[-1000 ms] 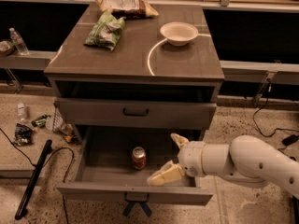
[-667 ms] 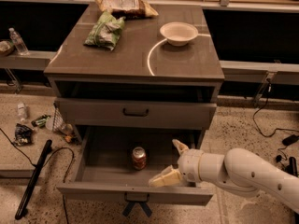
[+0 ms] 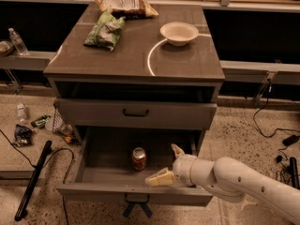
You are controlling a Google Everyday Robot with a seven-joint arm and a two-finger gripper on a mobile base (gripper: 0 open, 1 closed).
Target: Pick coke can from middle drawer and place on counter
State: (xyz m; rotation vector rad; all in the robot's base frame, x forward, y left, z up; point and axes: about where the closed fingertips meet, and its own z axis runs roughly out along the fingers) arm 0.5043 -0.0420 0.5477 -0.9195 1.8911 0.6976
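The coke can [image 3: 138, 159], red with a silver top, stands upright inside the open middle drawer [image 3: 98, 172], the lowest tier of the cabinet. My gripper [image 3: 166, 165] is open inside the drawer, just right of the can and not touching it. One pale finger [image 3: 159, 178] points left low near the drawer front, the other [image 3: 177, 150] points up behind. The white arm comes in from the lower right. The counter [image 3: 131, 55] is the glossy grey-brown top with a thin curved white line.
On the counter lie a green bag [image 3: 105, 30], a brown bag [image 3: 124, 4] and a white bowl [image 3: 179, 33]. The drawer one tier higher [image 3: 136, 112] is closed. Bottles, litter and a black cable [image 3: 33, 179] lie on the speckled floor at left; cables lie at right.
The gripper has moved left inside the drawer, closer to the can. The can has not moved.
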